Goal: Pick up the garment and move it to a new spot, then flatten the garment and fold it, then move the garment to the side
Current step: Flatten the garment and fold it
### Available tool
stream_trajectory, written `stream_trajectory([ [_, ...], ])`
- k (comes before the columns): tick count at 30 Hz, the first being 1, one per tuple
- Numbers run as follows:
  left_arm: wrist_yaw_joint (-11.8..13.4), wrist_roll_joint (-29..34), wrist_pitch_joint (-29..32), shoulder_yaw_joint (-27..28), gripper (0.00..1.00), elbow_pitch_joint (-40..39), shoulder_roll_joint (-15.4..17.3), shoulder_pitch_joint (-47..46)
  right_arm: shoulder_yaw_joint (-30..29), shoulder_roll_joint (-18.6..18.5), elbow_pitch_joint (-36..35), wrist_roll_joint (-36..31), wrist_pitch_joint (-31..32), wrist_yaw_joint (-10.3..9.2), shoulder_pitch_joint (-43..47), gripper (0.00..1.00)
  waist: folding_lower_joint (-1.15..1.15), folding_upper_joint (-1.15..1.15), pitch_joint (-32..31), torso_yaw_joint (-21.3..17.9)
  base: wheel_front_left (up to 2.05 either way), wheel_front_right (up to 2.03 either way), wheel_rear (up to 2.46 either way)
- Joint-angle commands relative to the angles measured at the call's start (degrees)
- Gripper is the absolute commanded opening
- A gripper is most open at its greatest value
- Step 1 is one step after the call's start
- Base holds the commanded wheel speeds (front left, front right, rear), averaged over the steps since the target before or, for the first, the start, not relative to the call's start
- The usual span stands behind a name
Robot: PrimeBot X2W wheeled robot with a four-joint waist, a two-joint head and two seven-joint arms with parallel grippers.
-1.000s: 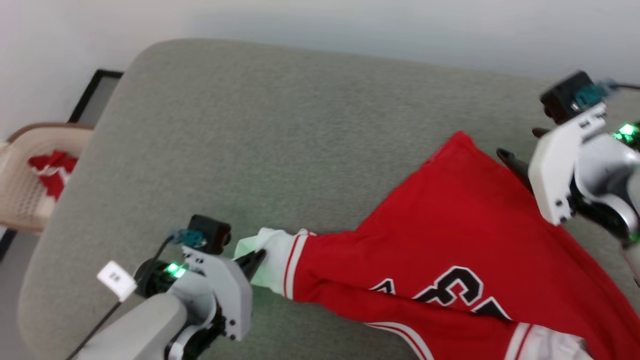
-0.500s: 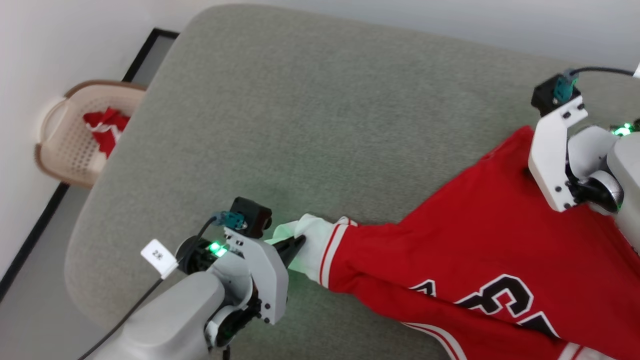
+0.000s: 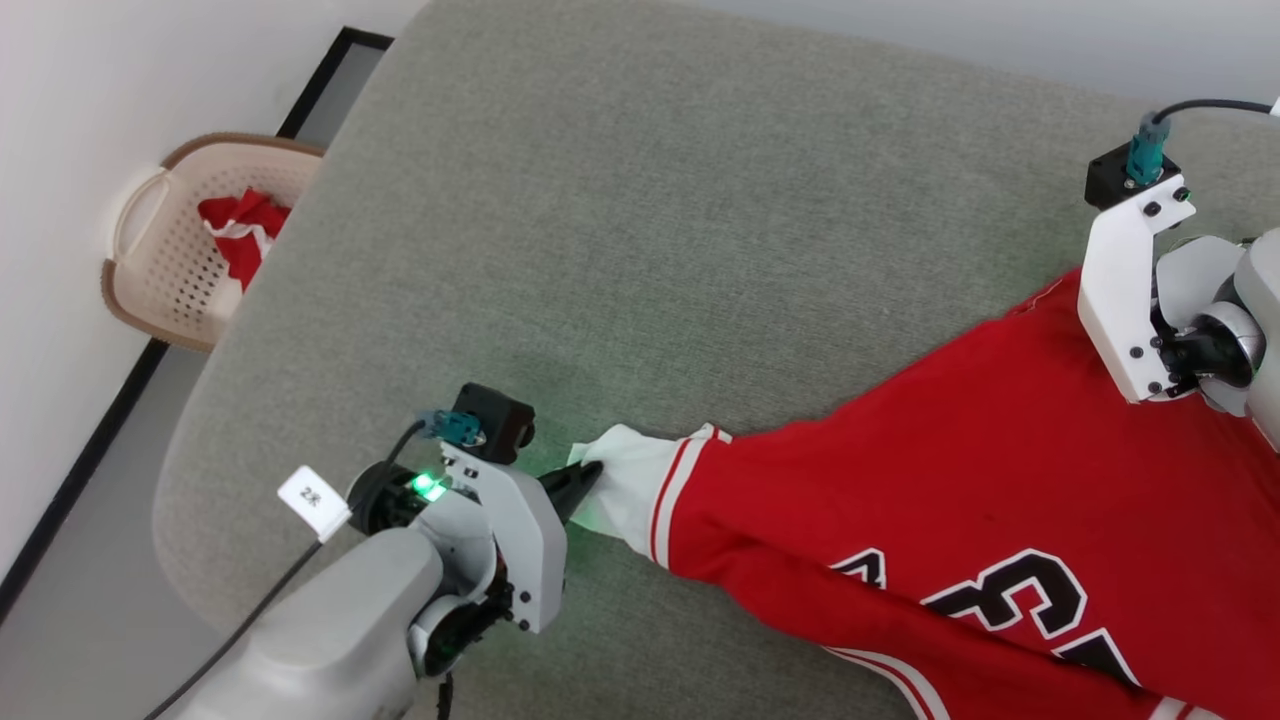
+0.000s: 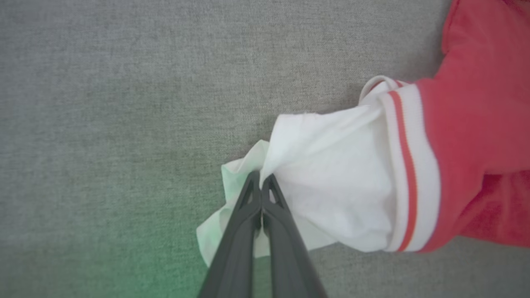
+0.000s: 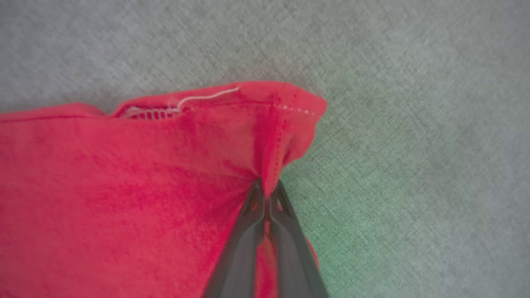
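Note:
The garment point(image 3: 940, 470), a red jersey with white sleeves, striped trim and black white-outlined lettering, lies stretched across the grey cushioned surface point(image 3: 650, 220). My left gripper point(image 3: 588, 478) is shut on the end of a white sleeve point(image 4: 331, 182); in the left wrist view the gripper point(image 4: 261, 182) pinches the cloth between both tips. My right gripper point(image 5: 267, 188) is shut on a red hem corner of the garment point(image 5: 124, 174) in the right wrist view. In the head view its white wrist mount point(image 3: 1130, 290) hides the fingers.
A beige plastic laundry basket point(image 3: 165, 265) with red-and-white cloth point(image 3: 240, 235) inside stands on the floor at the upper left, beside the cushion's rounded edge. A white wall runs along the left, with a black strip along the floor below it.
My right gripper has come down onto the red hem corner and shut on it. The head camera has shifted, sliding the whole scene. The left gripper keeps its hold on the sleeve.

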Motion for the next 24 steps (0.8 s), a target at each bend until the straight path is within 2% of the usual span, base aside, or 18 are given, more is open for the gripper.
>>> stream_trajectory([
  [1,-0.4,-0.3,0.1,0.0,0.00,0.7,0.1,-0.3,1.7,-1.4,2.4,0.6,1.2,-0.10,2.9,0.00,0.00,0.00,-0.3,-0.5,0.00,0.00,0.00],
  [7,-1.5,-2.6,4.6,0.6,0.00,1.2,2.0,-2.9,1.2,0.1,1.3,3.0,-2.3,-0.10,-0.6,0.00,0.00,0.00,-2.3,-2.8,0.00,0.00,0.00],
  [12,-2.0,-3.1,11.6,1.0,0.00,-1.2,6.2,-8.5,0.3,0.8,0.1,4.8,-6.6,-0.10,-3.5,0.00,0.00,0.00,-5.6,-5.5,0.00,0.00,0.00],
  [19,-0.6,-1.8,20.4,1.7,0.00,-3.8,10.8,-18.3,-1.8,0.9,-1.1,6.3,-14.3,-0.10,-6.5,0.00,0.00,0.00,-11.3,-9.2,0.00,0.00,0.00],
  [24,-0.2,0.8,23.1,2.2,0.00,-3.1,12.8,-25.4,-3.4,0.9,-1.0,5.6,-20.9,-0.10,-8.1,0.00,0.00,0.00,-15.4,-11.4,0.00,0.00,0.00],
])
